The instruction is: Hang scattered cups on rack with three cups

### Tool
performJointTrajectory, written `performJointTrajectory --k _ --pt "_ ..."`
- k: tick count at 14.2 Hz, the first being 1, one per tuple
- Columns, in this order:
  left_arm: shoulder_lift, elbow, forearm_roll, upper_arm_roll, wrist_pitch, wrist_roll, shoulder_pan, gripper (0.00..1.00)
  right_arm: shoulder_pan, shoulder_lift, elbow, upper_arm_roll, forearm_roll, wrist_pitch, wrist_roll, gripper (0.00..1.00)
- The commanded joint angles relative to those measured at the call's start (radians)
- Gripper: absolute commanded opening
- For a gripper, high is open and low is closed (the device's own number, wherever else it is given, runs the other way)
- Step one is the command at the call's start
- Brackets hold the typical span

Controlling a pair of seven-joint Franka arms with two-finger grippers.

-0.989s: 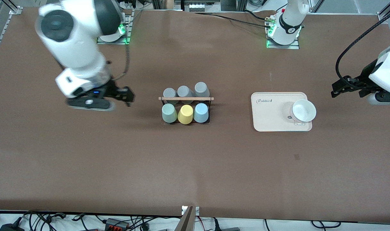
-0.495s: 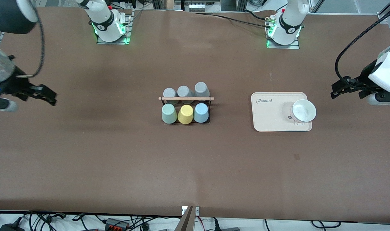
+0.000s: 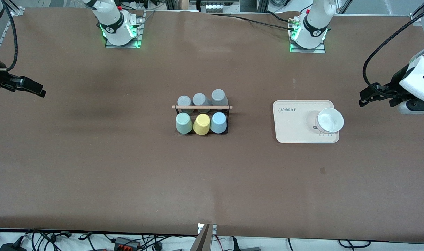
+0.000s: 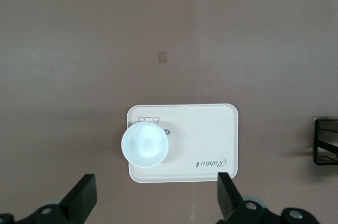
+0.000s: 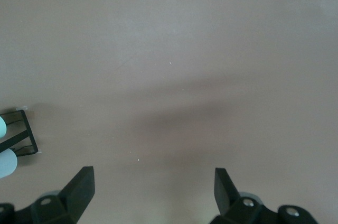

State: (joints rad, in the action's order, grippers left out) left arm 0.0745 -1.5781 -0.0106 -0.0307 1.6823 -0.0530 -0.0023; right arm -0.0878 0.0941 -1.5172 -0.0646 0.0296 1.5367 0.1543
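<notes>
1. Standing mid-worktop: rack point(image 3: 202, 118), bearing green cup point(image 3: 184, 123), yellow cup point(image 3: 201, 124), blue cup point(image 3: 218, 122), three grey cups point(image 3: 201, 99).
2. Tray point(image 3: 295, 127) with white bowl point(image 3: 329, 120) beside.
3. Left gripper point(image 4: 156, 198), right gripper point(image 5: 153, 192): jaws wide apart, empty, over the worktop's ends.

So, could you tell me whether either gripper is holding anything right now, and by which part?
Nothing is held. The left gripper is open over bare table by the tray; the right gripper is open at its end, away from the rack.
</notes>
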Motion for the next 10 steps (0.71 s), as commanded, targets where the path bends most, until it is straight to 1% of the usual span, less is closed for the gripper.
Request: performJointTrajectory --k 1,10 --pt "-0.010 -0.010 0.009 -0.005 0.007 0.013 0.001 1.00 0.005 -0.030 -0.020 0.000 -0.014 -0.015 -0.015 1.00" --pt "-0.009 -0.010 0.029 -0.006 0.016 0.013 0.001 1.00 0.005 -0.014 -0.014 0.000 -0.014 -0.029 -0.016 1.00"
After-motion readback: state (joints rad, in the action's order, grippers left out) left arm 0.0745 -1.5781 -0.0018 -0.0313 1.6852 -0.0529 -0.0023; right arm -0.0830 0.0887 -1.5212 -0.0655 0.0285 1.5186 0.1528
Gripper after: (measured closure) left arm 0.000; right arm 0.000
